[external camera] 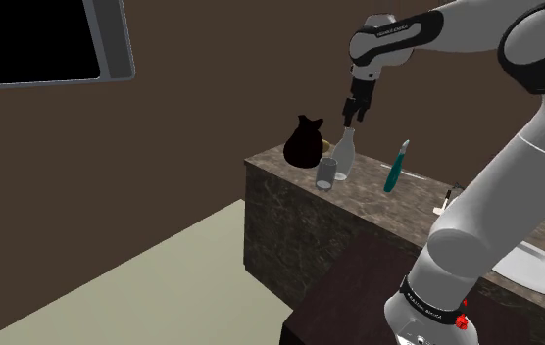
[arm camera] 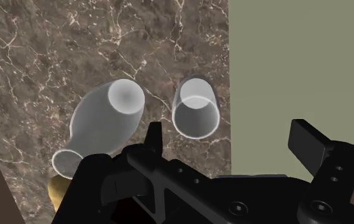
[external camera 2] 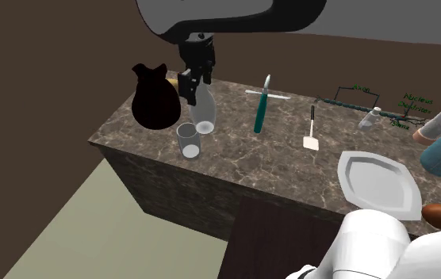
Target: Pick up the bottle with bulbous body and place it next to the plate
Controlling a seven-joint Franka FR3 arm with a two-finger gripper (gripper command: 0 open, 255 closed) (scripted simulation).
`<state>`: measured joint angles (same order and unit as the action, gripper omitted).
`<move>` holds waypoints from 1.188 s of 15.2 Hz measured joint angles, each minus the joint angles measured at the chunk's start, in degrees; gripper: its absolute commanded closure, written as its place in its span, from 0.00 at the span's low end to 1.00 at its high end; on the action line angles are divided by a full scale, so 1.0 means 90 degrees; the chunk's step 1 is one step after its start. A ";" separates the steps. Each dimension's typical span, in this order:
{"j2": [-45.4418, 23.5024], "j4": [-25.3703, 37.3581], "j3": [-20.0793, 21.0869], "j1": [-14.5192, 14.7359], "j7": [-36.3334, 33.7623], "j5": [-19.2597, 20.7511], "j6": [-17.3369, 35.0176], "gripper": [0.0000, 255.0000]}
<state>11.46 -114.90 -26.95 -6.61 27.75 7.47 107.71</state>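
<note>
Open jaws, gripping nothing, hover above the clear bulbous bottle (external camera: 344,157) beside a glass tumbler (external camera: 325,173) on the marble bench (external camera: 413,186), frame centre-right.

1. White arm (external camera: 496,186) bent at elbow, reaching up-left in the shoulder view.
2. Wrist turned down; black gripper (external camera: 353,116) points roughly straight down, slight tilt possible.
3. Both fingers (arm camera: 154,135) well apart, clasping nothing between them.

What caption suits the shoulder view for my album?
Open black gripper hovers at the top of a clear bulbous bottle beside a glass and black jug on a marble counter.
</note>
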 measured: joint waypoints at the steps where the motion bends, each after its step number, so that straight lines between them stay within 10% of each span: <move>1: -0.0232 0.0164 -0.0106 -0.0020 0.0175 -0.0108 0.0043 0.00; 14: -0.3883 0.3385 -0.0667 -0.1310 0.2416 -0.2201 -0.0259 0.00; 18: -0.4161 0.3437 -0.0614 -0.1431 0.2529 -0.2348 -0.0094 0.00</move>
<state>-26.00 -83.97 -32.48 -19.49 50.51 -13.66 106.87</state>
